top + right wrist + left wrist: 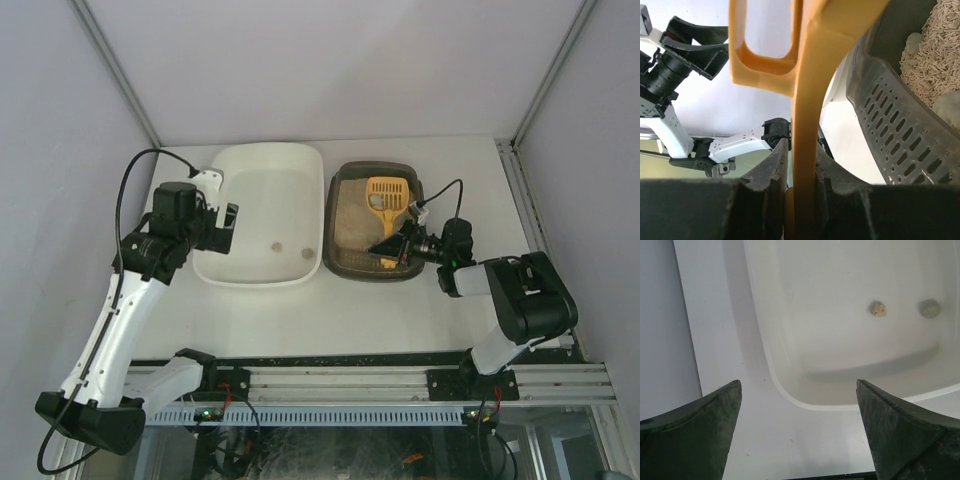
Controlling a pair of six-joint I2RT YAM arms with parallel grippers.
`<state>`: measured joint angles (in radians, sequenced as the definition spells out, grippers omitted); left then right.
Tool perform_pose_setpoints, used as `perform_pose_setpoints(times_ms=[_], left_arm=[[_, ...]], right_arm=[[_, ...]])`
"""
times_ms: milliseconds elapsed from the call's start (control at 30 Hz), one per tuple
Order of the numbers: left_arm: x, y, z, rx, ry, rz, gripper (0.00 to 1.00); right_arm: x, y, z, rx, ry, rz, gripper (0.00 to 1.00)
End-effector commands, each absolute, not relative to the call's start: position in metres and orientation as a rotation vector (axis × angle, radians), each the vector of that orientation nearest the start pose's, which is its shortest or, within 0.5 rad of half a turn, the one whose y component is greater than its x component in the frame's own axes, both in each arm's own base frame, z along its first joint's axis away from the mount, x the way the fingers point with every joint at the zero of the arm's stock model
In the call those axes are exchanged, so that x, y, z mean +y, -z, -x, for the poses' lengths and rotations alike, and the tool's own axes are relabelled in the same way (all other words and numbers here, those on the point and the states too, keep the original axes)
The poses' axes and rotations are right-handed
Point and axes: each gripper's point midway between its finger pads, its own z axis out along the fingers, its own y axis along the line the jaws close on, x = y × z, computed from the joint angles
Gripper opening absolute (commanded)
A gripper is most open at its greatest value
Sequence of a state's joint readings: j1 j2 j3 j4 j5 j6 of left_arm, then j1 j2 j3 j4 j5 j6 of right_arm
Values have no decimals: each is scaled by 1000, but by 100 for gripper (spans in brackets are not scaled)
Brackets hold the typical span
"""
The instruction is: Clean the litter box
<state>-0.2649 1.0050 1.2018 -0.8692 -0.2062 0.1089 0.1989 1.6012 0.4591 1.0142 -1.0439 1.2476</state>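
The dark brown litter box (336, 262) sits right of centre, holding beige litter. A yellow slotted scoop (385, 195) is held up over it, blade toward the back. My right gripper (392, 250) is shut on the yellow scoop handle (805, 150) over the box's near end; the box's perforated rim (895, 130) and litter with pale clumps (935, 55) show on the right of the right wrist view. My left gripper (228, 228) is open and empty at the left rim of the white tub (262, 160), its fingers (705, 425) above the table beside the tub's corner (790, 390).
The white tub holds two small clumps, one tan (878, 308) and one grey (930, 308), also seen from above (277, 247). Grey walls close in the table on the left, back and right. A metal rail (330, 380) runs along the near edge.
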Motion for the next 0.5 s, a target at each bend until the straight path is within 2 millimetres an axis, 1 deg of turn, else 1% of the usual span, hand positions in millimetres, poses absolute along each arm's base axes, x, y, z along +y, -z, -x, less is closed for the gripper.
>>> perform_pose_setpoints(times_ms=[0, 33, 67, 167, 200, 233, 300, 333, 467], left_arm=[[-30, -258, -277, 2182, -158, -311, 100], [-30, -258, -278, 2181, -163, -311, 100], [-29, -258, -279, 2180, -171, -308, 100], [-28, -257, -279, 2180, -176, -306, 100], [-28, -257, -279, 2181, -174, -306, 100], [-28, -257, -279, 2181, -173, -308, 100], [-29, -257, -279, 2181, -170, -308, 100], [-29, -257, -279, 2182, -170, -309, 100], [-28, -257, -279, 2180, -172, -303, 100]], right_arm=[[255, -158, -261, 2047, -1861, 59, 0], [258, -153, -258, 2084, -1846, 59, 0], [254, -151, -258, 2089, -1837, 34, 0], [228, -156, -273, 1994, -1839, -108, 0], [227, -159, -275, 1972, -1852, -107, 0], [231, -155, -273, 1996, -1861, -104, 0], [251, -147, -261, 2081, -1858, -36, 0], [252, -144, -258, 2100, -1841, -18, 0], [231, -148, -271, 2030, -1827, -114, 0]])
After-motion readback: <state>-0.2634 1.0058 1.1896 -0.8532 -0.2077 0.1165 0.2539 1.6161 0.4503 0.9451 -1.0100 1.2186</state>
